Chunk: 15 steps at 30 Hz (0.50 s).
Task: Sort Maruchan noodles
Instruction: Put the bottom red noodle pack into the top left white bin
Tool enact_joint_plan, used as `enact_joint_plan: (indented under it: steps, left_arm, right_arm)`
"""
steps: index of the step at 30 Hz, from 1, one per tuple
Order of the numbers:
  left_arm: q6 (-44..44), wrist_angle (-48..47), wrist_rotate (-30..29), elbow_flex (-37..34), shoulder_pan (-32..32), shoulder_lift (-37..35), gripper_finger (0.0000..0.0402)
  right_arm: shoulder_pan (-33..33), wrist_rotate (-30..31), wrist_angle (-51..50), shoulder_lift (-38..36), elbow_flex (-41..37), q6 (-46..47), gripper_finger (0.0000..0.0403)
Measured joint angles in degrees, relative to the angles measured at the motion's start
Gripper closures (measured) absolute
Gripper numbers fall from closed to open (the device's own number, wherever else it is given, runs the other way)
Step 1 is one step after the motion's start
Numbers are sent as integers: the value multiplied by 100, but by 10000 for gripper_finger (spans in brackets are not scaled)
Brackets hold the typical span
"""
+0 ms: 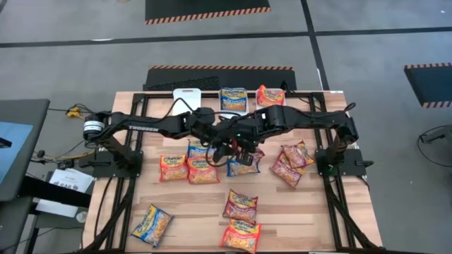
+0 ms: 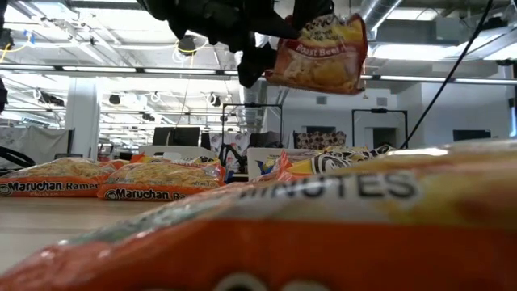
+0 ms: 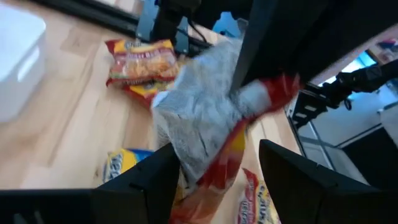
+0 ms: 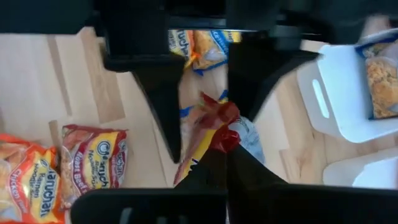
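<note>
Red "Roast Beef" packet (image 2: 319,54) | right gripper (image 4: 214,149) clamps it | left gripper (image 3: 214,168) spread

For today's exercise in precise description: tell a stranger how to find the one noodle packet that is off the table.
Start at the middle of the wooden table, where the two dark arms meet. There the right gripper is shut on a dark red Maruchan packet beside the open left gripper. Only this packet hangs in the air; the others lie flat.

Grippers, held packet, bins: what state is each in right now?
Right gripper: shut on the red packet.
Red packet: lifted clear of the table.
Left gripper: open, fingers either side of the packet.
White bins: one empty, two hold a packet each.
</note>
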Motion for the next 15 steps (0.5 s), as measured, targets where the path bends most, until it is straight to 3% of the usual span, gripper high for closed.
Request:
enact_joint_plan:
  steps: [8,15]
  left_arm:
    - [308,119,-93,0,-2,0,207]
    - [531,186,-135,0,0,2,304]
  right_arm:
    - [-36,-130,75,0,0,-88,398]
    - [-74,-150,90,0,0,-106,398]
